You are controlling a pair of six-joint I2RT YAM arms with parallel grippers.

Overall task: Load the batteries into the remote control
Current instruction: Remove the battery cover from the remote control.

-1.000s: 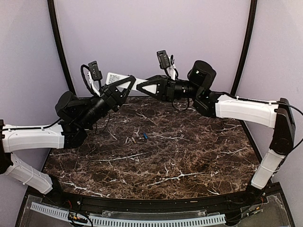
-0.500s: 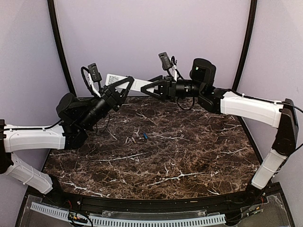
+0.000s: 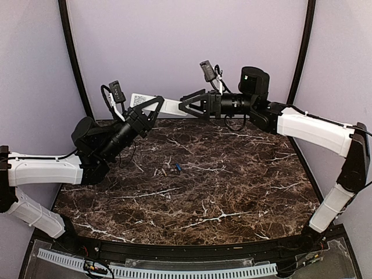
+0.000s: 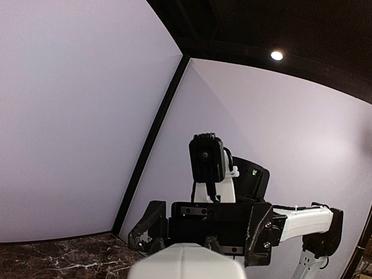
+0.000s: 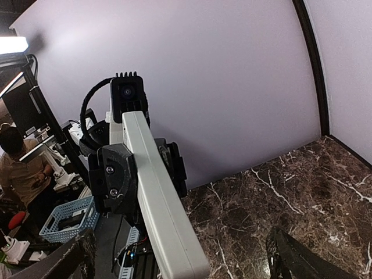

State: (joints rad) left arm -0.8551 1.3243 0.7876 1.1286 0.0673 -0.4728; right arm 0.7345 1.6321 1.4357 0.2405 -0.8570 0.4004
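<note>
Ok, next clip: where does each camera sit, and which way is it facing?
Top external: above and behind both arms, looking down over the table; both show.
Left wrist: faces the right gripper head-on, past the remote control's end; its own jaws are out of frame.
Right wrist: faces the left gripper along the remote; its own open jaws fill the bottom corners.
Shared: both wrist views show the remote.

Top looks down; wrist cameras face each other along remote control [image 5: 158,197].

White arm shells [image 3: 43,170], black joints [image 3: 86,130], looped black cables [image 3: 104,93]
</note>
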